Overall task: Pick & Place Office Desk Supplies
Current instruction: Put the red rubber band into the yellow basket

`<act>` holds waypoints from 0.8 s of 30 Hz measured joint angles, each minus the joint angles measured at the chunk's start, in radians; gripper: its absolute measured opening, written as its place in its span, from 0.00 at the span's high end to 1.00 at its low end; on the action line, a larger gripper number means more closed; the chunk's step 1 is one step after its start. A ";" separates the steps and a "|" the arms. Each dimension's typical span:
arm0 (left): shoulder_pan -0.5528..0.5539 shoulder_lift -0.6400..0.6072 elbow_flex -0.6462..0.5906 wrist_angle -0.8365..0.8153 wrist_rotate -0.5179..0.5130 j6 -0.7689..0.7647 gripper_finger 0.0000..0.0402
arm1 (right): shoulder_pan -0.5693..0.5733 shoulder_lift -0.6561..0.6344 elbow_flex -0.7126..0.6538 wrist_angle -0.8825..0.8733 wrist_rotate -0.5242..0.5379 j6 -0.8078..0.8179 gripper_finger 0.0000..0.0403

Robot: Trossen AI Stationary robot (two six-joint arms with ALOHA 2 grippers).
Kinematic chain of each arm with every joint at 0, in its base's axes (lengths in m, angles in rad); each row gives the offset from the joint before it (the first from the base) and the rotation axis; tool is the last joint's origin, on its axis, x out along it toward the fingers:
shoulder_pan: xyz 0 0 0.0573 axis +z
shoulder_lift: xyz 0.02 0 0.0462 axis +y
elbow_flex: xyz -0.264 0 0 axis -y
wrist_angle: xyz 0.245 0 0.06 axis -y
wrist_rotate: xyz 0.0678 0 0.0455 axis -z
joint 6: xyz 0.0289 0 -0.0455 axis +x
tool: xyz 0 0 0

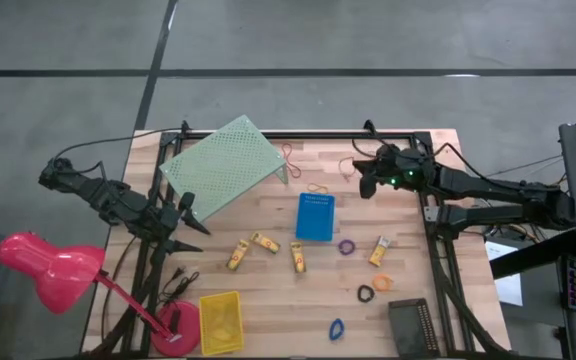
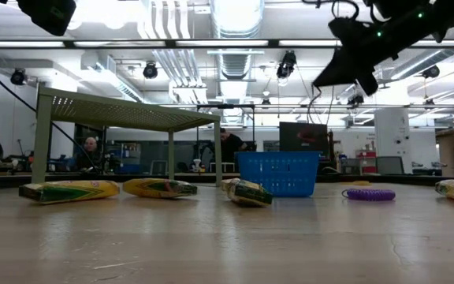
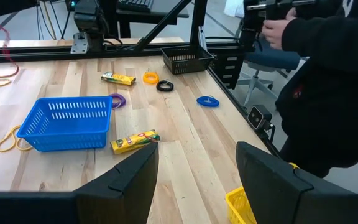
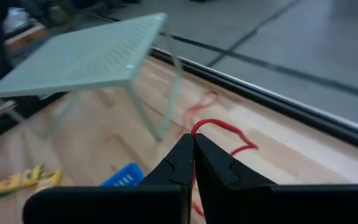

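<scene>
The wooden counter (image 1: 268, 290) carries a pale green perforated riser (image 1: 223, 165) at its far left, standing on thin legs. Near the middle sits a blue bin (image 1: 315, 216), with a yellow bin (image 1: 220, 322) at the near edge and a black bin (image 1: 412, 326) at the near right corner; the yellow bin is cut off in the left wrist view.

The left gripper (image 1: 190, 222) hovers by the riser's left end, its jaws part open and holding nothing. The right gripper (image 1: 364, 182) hangs over the far right of the counter, its jaws pressed together, holding a red cord (image 4: 219, 134).

Four yellow-gold pieces lie flat in a loose row in front of the blue bin: the first piece (image 1: 237, 255) with its long axis slanted, the second piece (image 1: 265, 242) slanted the other way, the third piece (image 1: 298, 257) running nearly front to back, and the fourth piece (image 1: 380, 250) off to the right, tilted. Their printing is too small to read.

Tan rubber bands (image 1: 318, 188) lie beyond the blue bin. A purple ring (image 1: 347, 246), orange ring (image 1: 382, 283), black ring (image 1: 366, 294) and blue ring (image 1: 336, 328) lie scattered flat to the right.
</scene>
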State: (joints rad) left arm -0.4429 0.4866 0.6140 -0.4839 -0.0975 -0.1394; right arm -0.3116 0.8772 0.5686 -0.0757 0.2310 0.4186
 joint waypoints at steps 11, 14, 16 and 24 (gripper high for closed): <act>0.000 0.000 0.000 0.000 0.000 0.000 0.45 | 0.158 0.001 0.000 0.216 0.003 -0.119 0.98; 0.000 0.000 0.000 0.000 0.000 0.000 0.45 | 0.194 0.001 0.000 0.261 0.004 -0.150 0.98; 0.000 0.000 0.000 0.000 0.000 0.000 0.45 | 0.219 0.000 0.000 0.280 0.003 -0.161 0.98; 0.000 0.000 0.000 0.000 0.000 0.000 0.45 | 0.330 -0.005 0.000 0.325 -0.009 -0.224 0.98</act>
State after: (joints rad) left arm -0.4431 0.4866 0.6136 -0.4839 -0.0978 -0.1394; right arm 0.0188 0.8726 0.5682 0.2490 0.2222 0.1943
